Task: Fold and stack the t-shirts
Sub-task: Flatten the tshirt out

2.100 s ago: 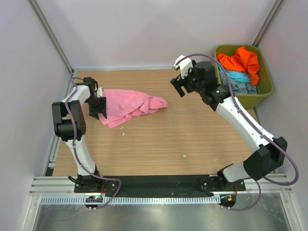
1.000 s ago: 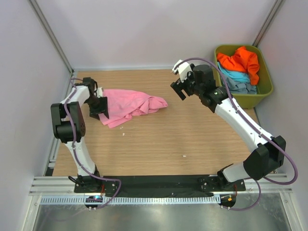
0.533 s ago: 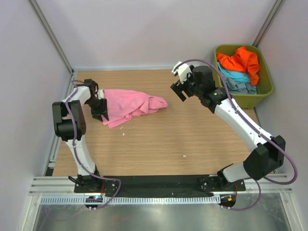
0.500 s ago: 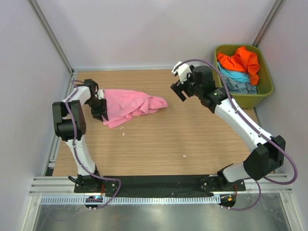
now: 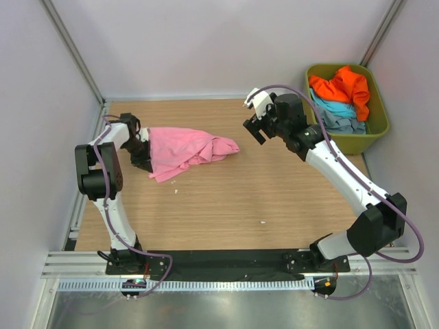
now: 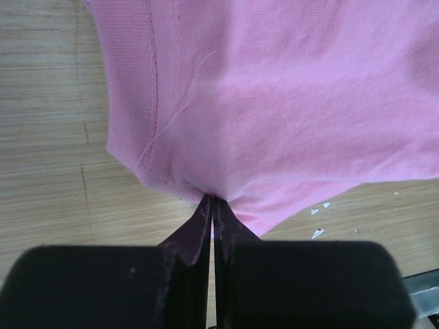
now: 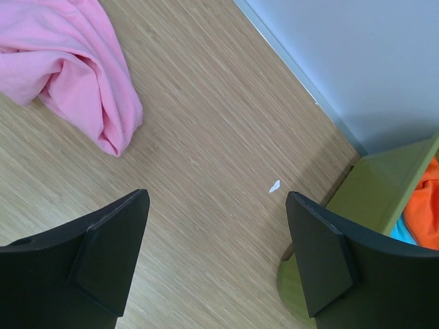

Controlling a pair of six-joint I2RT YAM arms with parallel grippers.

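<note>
Since a second ago the left gripper (image 6: 211,203) has closed completely. Its fingers now pinch a small pucker of cloth at the edge of the pink t-shirt (image 5: 185,147), just beside a double-stitched hem. The right arm has barely shifted over the same second. The right gripper (image 5: 252,127) hangs spread wide with nothing in it, above the wooden table (image 5: 240,199) between the pink t-shirt and the olive-green tub (image 5: 381,118).

The pink t-shirt lies crumpled on the far left part of the table, bunched into folds at its right end. An orange t-shirt (image 5: 343,85), a light blue t-shirt (image 5: 335,107) and a grey-blue t-shirt (image 5: 347,126) are heaped in the tub at the far right corner.

The cloth looks like thin, light knit, limp and without any shape of its own. It will probably sag and trail from a single pinch rather than lift flat, and loose layers may slide over each other. The stitched hem is likely the thickest part and so the surest bite. A second hold at the far end of the same edge, or at a shoulder seam, seems needed to spread it flat.
</note>
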